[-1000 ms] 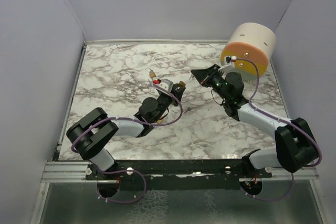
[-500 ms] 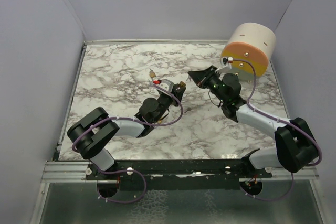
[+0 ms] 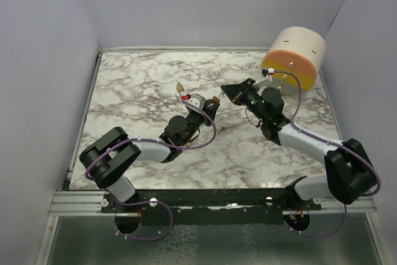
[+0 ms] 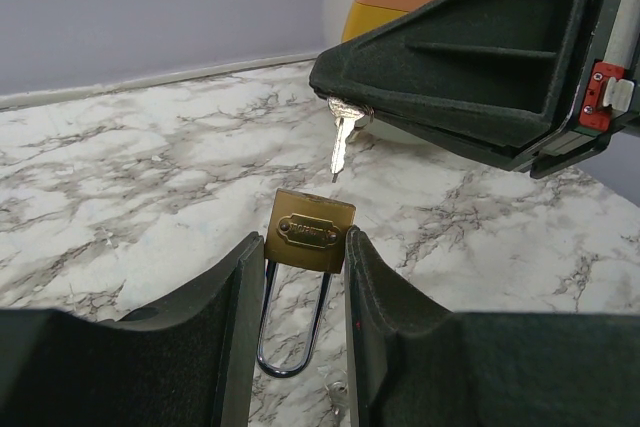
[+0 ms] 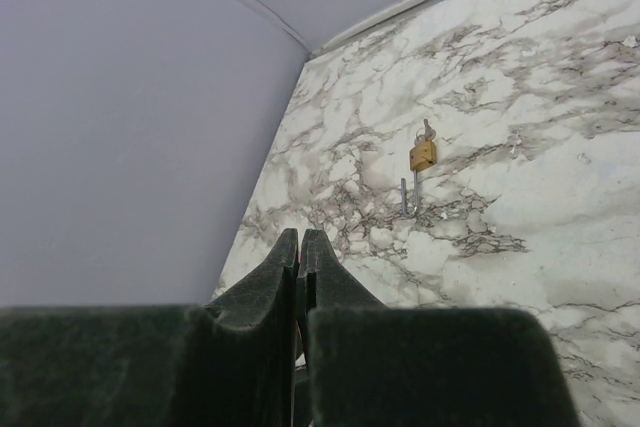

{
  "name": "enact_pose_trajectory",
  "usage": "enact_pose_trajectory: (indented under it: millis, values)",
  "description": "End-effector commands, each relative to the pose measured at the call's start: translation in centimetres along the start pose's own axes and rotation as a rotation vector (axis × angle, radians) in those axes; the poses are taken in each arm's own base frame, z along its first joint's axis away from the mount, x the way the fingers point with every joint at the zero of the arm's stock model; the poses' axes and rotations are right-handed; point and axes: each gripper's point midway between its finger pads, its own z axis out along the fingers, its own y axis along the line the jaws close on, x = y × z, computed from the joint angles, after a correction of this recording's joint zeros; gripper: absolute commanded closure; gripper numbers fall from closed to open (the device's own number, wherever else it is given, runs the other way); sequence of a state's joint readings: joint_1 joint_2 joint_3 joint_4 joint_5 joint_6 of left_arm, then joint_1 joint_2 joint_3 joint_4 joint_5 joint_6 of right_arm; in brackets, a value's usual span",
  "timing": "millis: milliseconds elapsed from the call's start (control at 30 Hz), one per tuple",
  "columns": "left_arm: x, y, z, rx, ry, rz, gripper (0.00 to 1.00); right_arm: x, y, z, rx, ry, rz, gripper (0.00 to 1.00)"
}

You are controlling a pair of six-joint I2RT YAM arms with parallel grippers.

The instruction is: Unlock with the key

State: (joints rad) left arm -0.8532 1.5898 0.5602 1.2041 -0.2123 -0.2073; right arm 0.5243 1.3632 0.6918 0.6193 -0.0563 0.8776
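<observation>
The left claw [image 4: 303,240] is narrowed on the brass padlock [image 4: 313,232], pinching its sides, with the shackle [image 4: 290,337] pointing near. The right claw [image 5: 299,243] is shut on the key [image 4: 340,142] and holds it just beyond the lock, not touching, over the counter [image 4: 120,177]. The key is gripped only by its head. A tip landing off the keyway could swivel it, or shove the lock out of its pinch. The lock's raised nameplate [image 4: 308,231] carries lettering too small to read.
</observation>
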Motion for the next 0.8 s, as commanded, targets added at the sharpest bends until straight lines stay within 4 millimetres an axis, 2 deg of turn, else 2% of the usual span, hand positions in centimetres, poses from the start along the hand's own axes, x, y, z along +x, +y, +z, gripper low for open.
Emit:
enact_pose_trajectory:
  millis: [0, 767]
  values:
    - [-2.02, -0.97, 0.61, 0.027, -0.075, -0.022, 1.0, -0.06, -0.33, 0.31, 0.019, -0.016, -0.012, 0.99]
    - [-2.18, -1.44, 0.7, 0.045, -0.078, -0.015, 1.0, 0.85, -0.45, 0.59, 0.019, 0.006, -0.011, 0.99]
